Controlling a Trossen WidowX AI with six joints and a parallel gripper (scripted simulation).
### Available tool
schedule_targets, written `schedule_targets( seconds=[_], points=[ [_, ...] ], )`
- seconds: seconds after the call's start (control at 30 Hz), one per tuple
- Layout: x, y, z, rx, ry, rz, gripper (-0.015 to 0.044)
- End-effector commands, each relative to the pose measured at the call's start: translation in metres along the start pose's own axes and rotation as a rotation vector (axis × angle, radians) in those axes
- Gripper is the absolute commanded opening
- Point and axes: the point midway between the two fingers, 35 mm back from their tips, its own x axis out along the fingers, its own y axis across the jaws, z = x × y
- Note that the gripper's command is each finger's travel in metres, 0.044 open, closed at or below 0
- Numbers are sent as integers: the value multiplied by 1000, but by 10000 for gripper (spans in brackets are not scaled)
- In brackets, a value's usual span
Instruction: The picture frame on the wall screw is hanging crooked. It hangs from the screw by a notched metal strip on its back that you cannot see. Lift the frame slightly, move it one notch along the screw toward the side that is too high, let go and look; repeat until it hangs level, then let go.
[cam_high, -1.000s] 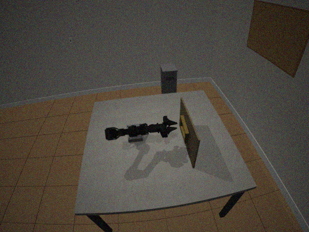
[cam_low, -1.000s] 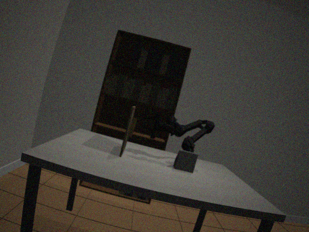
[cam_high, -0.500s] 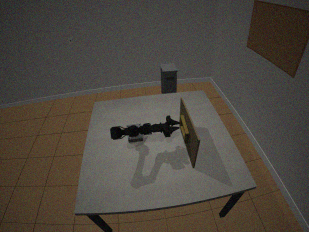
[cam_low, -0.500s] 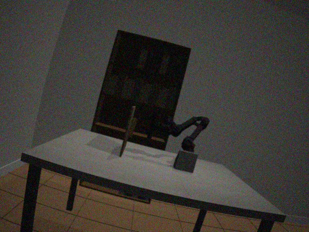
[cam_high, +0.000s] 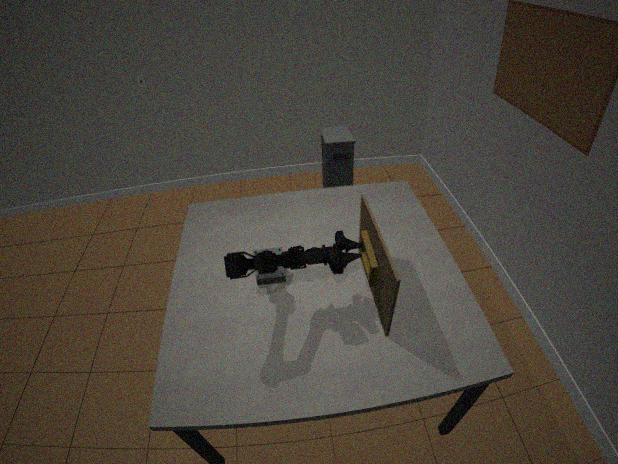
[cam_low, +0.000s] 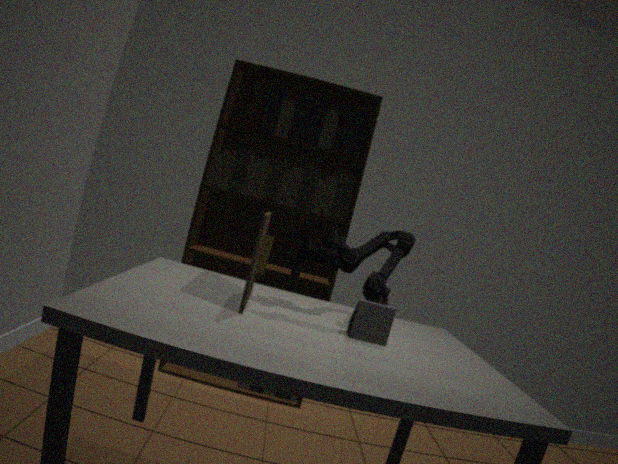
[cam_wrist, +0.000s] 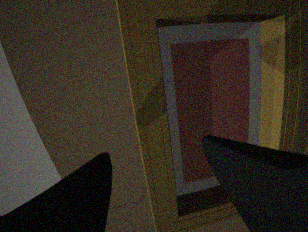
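The picture frame (cam_high: 370, 251) (cam_low: 265, 255) (cam_wrist: 150, 165) is yellow-brown, with a pale mat and a dark red picture. It hangs on the robot's side of the upright brown panel (cam_high: 389, 300) (cam_low: 247, 295) (cam_wrist: 65, 90). Its sides look slanted in the wrist view, but how far it is from level I cannot tell. The screw and notched strip are hidden. My gripper (cam_high: 361, 250) (cam_wrist: 157, 152) is open, its fingertips close in front of the frame. In the wrist view one side bar of the frame lies between the fingertips, with neither finger seen closed on it.
The panel stands on the pale table (cam_high: 220, 350) (cam_low: 300, 350) and casts a shadow behind it. The arm's grey base block (cam_low: 371, 322) sits on the table. A dark bookcase (cam_low: 285, 165) and a grey cabinet (cam_high: 338, 160) stand beyond the table.
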Motion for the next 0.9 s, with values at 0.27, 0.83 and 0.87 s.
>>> schedule_targets(
  seconds=[0.27,0.83,0.87],
  points=[
    [20,1,0,-3,1,3,260],
    [31,0,0,-3,0,4,260],
    [31,0,0,-3,0,4,260]
  ],
)
